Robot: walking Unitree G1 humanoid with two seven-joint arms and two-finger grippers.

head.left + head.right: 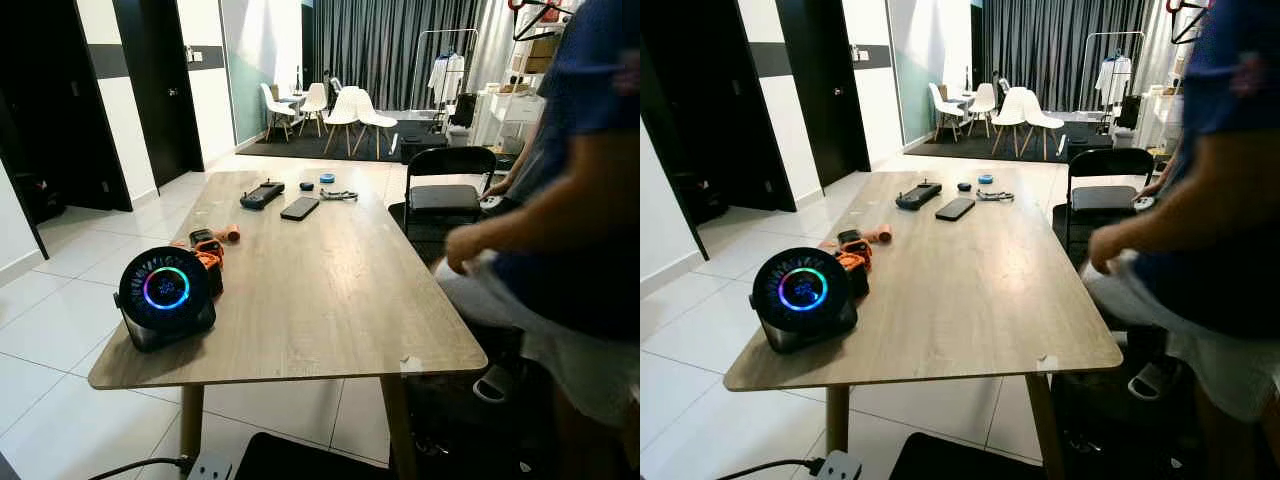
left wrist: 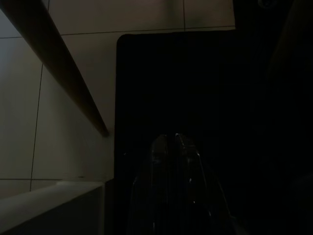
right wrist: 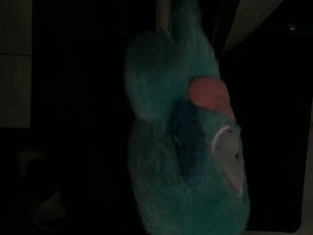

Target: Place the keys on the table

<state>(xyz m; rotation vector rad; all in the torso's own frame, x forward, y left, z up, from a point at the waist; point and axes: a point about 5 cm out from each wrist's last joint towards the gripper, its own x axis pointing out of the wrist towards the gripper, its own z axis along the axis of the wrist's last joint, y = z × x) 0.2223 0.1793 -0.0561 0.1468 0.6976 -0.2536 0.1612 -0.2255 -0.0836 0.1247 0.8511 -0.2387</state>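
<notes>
Keys with teal plush fob [image 3: 186, 147] hang clamped in right gripper below table [image 1: 330, 300] edge at 6 o'clock, not yet placed; left gripper [image 2: 175, 147] idle, finger state unclear.

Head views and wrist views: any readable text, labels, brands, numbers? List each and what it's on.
None readable.
Round fan: a glowing colour ring, no lettering to make out.
Phone and black controller: too small to tell.
Teal plush toy: no tag or print visible, dark.
</notes>
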